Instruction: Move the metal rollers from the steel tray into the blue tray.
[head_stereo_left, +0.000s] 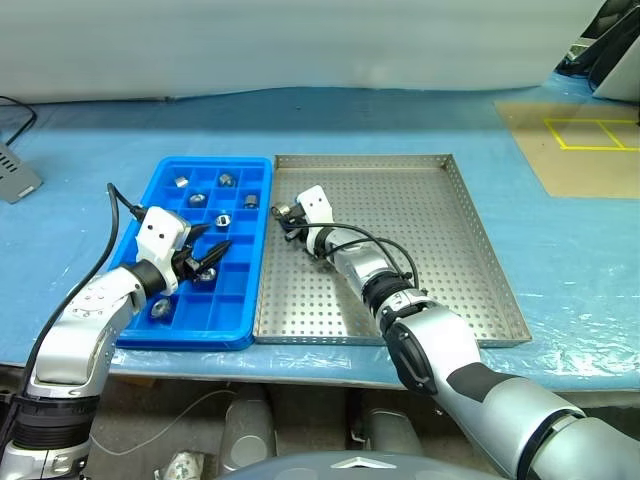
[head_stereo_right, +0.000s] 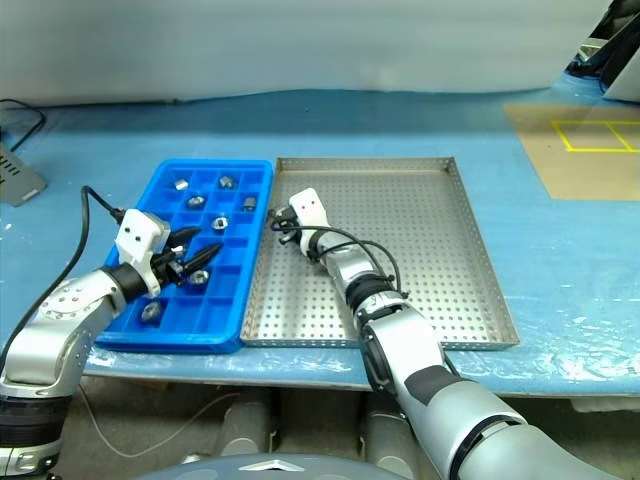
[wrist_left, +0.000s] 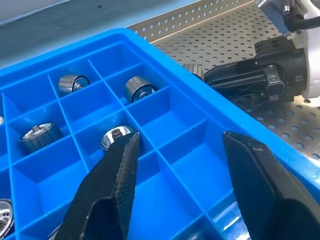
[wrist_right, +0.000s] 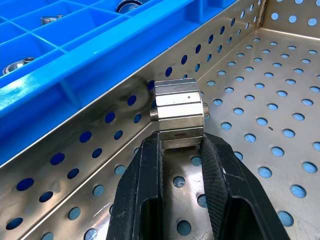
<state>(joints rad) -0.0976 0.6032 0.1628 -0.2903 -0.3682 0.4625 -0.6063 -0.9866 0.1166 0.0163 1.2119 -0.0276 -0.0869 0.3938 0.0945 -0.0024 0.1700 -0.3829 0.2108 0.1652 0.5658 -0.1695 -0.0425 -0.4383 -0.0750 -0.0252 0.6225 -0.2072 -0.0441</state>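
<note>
Right tool clamped on one metal roller at the steel tray far-left corner, hard against the rim beside the blue tray. Left tool apart, empty, over blue compartments. Best to lift straight, clear both rims, then release low into an empty cell. Count: seven rollers visible in blue tray, one gripped; two trays.

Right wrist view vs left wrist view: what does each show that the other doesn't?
Right wrist only: both ends of the metal roller held in the right gripper beside the steel tray wall. Left wrist only: the open left gripper over empty compartments, and rollers sitting in their cells. Both: the blue tray edge against the perforated steel tray.
</note>
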